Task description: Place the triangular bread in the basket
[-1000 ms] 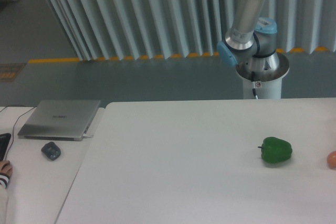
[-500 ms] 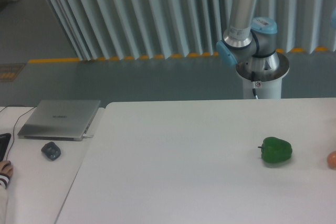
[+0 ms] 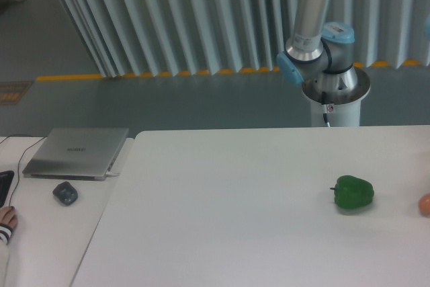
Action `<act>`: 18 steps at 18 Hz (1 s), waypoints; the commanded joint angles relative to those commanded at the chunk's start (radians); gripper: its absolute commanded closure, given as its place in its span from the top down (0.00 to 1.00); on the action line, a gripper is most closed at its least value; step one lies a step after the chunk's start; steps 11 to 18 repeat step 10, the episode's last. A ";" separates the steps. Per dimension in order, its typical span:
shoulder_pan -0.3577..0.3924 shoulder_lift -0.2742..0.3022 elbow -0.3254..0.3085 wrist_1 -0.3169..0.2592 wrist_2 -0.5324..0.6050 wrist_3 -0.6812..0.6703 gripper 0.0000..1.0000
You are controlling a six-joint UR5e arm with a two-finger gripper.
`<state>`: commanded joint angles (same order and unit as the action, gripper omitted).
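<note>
The triangular bread and the basket are out of view. The gripper is out of view too; only the arm's base and lower links (image 3: 316, 38) show behind the white table (image 3: 235, 220), rising out of the top of the frame. A green bell pepper (image 3: 353, 192) lies on the table at the right. A small round pink-orange fruit (image 3: 424, 204) is cut off by the right edge.
A closed grey laptop (image 3: 76, 152) and a dark mouse (image 3: 65, 193) lie on a side desk at the left. A person's hand (image 3: 5, 220) shows at the left edge. The robot pedestal (image 3: 334, 99) stands behind the table's far edge.
The arm's upper link has swung a little upward and left since one second ago; the visible part of the arm has barely moved in the last half second. The pepper and fruit have not moved.
</note>
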<state>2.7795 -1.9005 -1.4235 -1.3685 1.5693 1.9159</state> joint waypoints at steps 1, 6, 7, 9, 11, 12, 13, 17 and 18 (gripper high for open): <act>0.003 -0.002 0.000 0.006 -0.002 0.000 1.00; 0.005 -0.006 0.005 0.008 0.000 -0.003 1.00; 0.005 -0.006 0.005 0.006 0.000 -0.003 1.00; 0.000 -0.006 0.005 0.008 0.000 -0.009 1.00; -0.001 -0.006 0.008 0.008 0.000 -0.011 1.00; -0.001 -0.006 0.008 0.008 0.000 -0.011 1.00; -0.001 -0.006 0.008 0.008 0.000 -0.011 1.00; -0.001 -0.006 0.008 0.008 0.000 -0.011 1.00; -0.001 -0.006 0.008 0.008 0.000 -0.011 1.00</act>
